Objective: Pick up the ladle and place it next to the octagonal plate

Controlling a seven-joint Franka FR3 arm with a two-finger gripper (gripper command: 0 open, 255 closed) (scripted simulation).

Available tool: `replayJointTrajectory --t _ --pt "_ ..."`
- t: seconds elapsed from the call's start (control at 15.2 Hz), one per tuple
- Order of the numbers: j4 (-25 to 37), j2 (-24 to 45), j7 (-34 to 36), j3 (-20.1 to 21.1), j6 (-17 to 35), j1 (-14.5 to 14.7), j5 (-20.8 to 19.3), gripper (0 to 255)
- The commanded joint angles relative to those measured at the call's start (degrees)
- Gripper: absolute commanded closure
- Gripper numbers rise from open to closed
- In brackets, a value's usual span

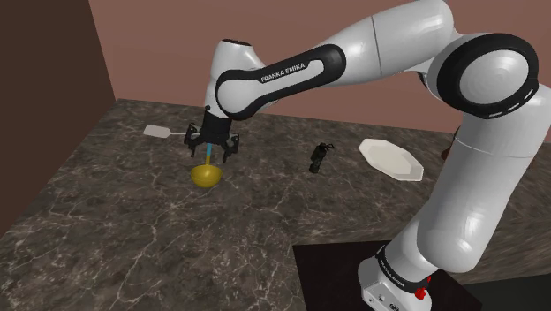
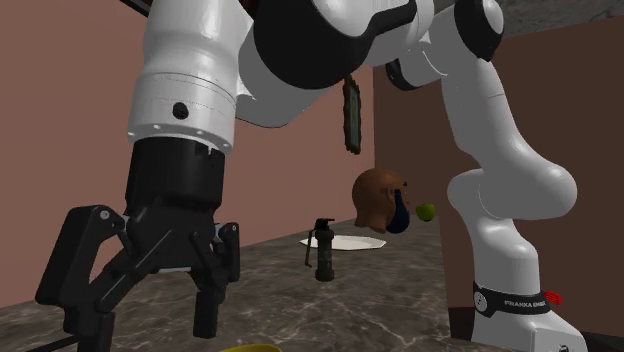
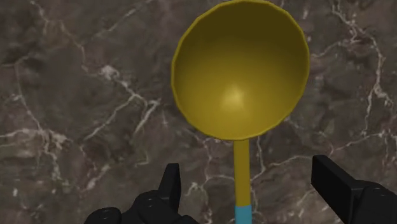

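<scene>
In the shoulder view, the white arm (image 1: 353, 53) reaches from the stand (image 1: 327, 265) over the dark marbled desk (image 1: 106, 221). The ladle (image 1: 206, 172) lies on the desk with its yellow bowl toward the camera, and its thin handle, blue in the upper part, runs up under the pincer (image 1: 210, 148). The pincer hangs directly above the ladle's handle. A small dark bottle-like thing (image 1: 318, 157) stands to the view's right of the ladle. The white octagonal plate (image 1: 391, 159) lies further that way, well apart from the ladle. A flat white utensil (image 1: 159, 132) lies near the ladle, to the view's left and behind it.

In the second exterior view, the pincer (image 2: 140, 325) is very close to the camera. Its black fingers (image 2: 205, 300) are spread and point down to the desk (image 2: 400, 290). Only a piece of the ladle's (image 2: 250, 348) yellow rim comes in at the bottom edge, just beside the pincer. Behind the ladle stands the dark bottle-like thing (image 2: 323, 255), and behind that lies the plate (image 2: 365, 243).

In the wrist view, the ladle (image 3: 240, 70) lies on the desk (image 3: 76, 95), its round bowl open toward the camera. The pincer (image 3: 250, 175) is released. The two fingers (image 3: 170, 184) stand far apart, and the handle passes between them without touching either one.
</scene>
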Motion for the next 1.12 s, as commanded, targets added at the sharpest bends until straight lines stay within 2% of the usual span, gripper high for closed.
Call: replayJointTrajectory --t 0.0,0.26,0.73,0.79,1.06 --pt "-0.2 0.9 0.3 -0.1 1.2 0.2 -0.3 0" --pt "-0.7 2.7 0.8 -0.3 3.4 0.8 -1.0 0" --pt "-0.7 2.7 0.8 -0.3 3.4 0.8 -1.0 0" --pt "-0.7 2.7 0.8 -0.3 3.4 0.8 -1.0 255" --pt "-0.7 2.7 0.8 -0.3 3.4 0.8 -1.0 255"
